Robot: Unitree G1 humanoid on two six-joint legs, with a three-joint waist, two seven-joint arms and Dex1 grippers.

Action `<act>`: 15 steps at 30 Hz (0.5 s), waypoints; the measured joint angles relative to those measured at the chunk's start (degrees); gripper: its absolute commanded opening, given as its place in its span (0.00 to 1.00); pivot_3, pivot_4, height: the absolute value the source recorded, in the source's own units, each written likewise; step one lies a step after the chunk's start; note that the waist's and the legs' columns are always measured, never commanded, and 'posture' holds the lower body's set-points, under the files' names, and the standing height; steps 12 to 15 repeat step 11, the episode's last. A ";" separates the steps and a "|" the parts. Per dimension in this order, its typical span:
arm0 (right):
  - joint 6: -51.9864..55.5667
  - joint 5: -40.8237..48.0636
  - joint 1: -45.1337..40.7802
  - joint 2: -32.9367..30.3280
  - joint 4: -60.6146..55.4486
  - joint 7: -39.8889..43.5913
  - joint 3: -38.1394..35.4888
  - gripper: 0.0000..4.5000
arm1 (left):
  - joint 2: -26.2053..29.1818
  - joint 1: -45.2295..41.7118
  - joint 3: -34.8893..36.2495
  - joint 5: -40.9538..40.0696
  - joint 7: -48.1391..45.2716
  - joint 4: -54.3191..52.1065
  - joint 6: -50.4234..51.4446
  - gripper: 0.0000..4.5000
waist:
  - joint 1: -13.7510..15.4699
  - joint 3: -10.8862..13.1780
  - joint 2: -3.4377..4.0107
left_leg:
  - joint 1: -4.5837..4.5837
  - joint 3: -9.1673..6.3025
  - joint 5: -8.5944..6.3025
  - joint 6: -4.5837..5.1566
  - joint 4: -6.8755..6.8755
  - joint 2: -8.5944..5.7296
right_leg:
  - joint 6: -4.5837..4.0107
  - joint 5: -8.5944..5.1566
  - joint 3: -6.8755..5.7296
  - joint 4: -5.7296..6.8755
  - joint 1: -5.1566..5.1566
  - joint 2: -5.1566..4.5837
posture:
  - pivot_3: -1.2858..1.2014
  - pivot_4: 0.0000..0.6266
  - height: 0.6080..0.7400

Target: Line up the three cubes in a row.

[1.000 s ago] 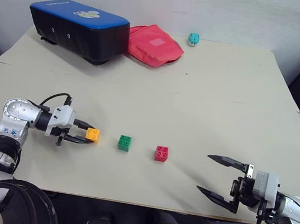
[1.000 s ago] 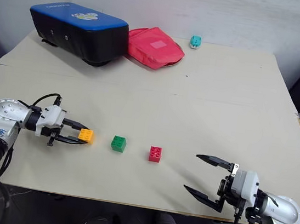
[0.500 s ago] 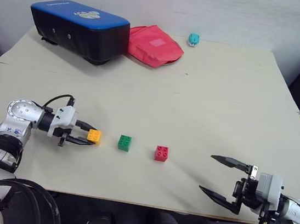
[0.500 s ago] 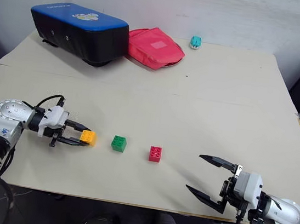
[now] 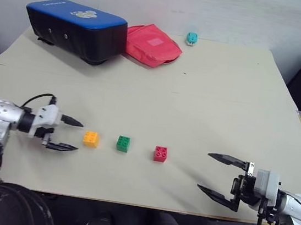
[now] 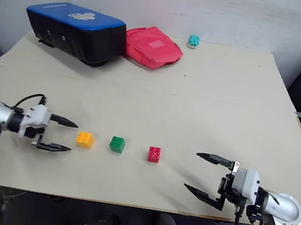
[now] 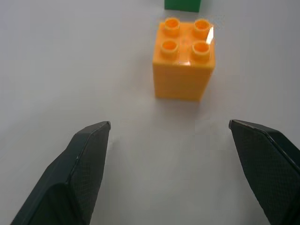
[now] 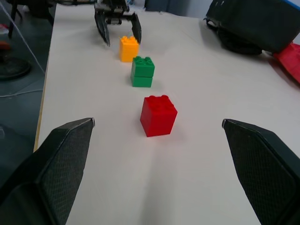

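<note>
Near the table's [image 5: 208,98] front edge | orange-yellow brick [image 5: 90,138], green brick [image 5: 123,143], red brick [image 5: 161,154] sit in a left-to-right row | left gripper [image 5: 69,134] just left of orange-yellow brick, jaws spread, clear of it | right gripper [image 5: 221,176] well right of red brick, jaws spread, empty | row looks complete.

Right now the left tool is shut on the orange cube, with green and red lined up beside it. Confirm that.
Not shut: the left tool stands open, clear of the orange cube, as the left wrist view shows. The green cube and red cube do line up beside it.
</note>
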 measured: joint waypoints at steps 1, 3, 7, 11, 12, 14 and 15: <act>0.27 -0.65 -0.04 -1.21 0.22 -0.20 -0.27 1.00 | 1.08 2.61 2.69 -0.79 0.05 -1.82 1.36 0.98 | 0.10 0.00 0.00 | -0.01 -0.02 0.00 0.00 0.00 0.01 | 0.00 0.00 -0.02 -0.02 0.00 0.00 | 0.52 0.24 1.00; 1.14 -1.01 0.63 -4.39 -0.05 0.42 -1.92 1.00 | 3.78 11.05 9.20 -1.76 1.62 -8.27 3.02 0.98 | 0.05 0.05 0.08 | -0.02 -0.02 -0.02 0.03 -0.01 0.01 | 0.00 0.00 0.04 -0.02 -0.01 -0.09 | 0.52 0.24 1.00; 2.56 1.38 0.35 -10.95 0.23 4.57 -7.03 1.00 | 6.17 22.26 19.61 -1.56 7.54 -17.88 3.92 0.98 | 0.34 0.06 0.09 | 0.05 -0.15 -0.18 0.31 -0.02 0.00 | 0.00 0.00 -0.09 -0.06 0.15 -0.15 | 0.52 0.24 1.00; 2.77 2.81 -1.59 -11.60 2.35 7.70 -7.86 1.00 | 6.38 27.94 25.11 -2.57 8.55 -25.61 8.97 0.98 | 0.56 0.05 0.09 | 0.05 -0.19 -0.19 0.34 -0.05 -0.03 | -0.01 0.00 -0.15 -0.05 0.18 -0.16 | 0.52 0.24 1.00; 2.77 2.81 -1.59 -11.60 2.35 7.70 -7.86 1.00 | 6.38 27.94 25.11 -2.57 8.55 -25.61 8.97 0.98 | 0.56 0.05 0.09 | 0.05 -0.19 -0.19 0.34 -0.05 -0.03 | -0.01 0.00 -0.15 -0.05 0.18 -0.16 | 0.52 0.24 1.00; 2.77 2.81 -1.59 -11.60 2.35 7.70 -7.86 1.00 | 6.38 27.94 25.11 -2.57 8.55 -25.61 8.97 0.98 | 0.56 0.05 0.09 | 0.05 -0.19 -0.19 0.34 -0.05 -0.03 | -0.01 0.00 -0.15 -0.05 0.18 -0.16 | 0.52 0.24 1.00; 2.77 2.81 -1.59 -11.60 2.35 7.70 -7.86 1.00 | 6.38 27.94 25.11 -2.57 8.55 -25.61 8.97 0.98 | 0.56 0.05 0.09 | 0.05 -0.19 -0.19 0.34 -0.05 -0.03 | -0.01 0.00 -0.15 -0.05 0.18 -0.16 | 0.52 0.24 1.00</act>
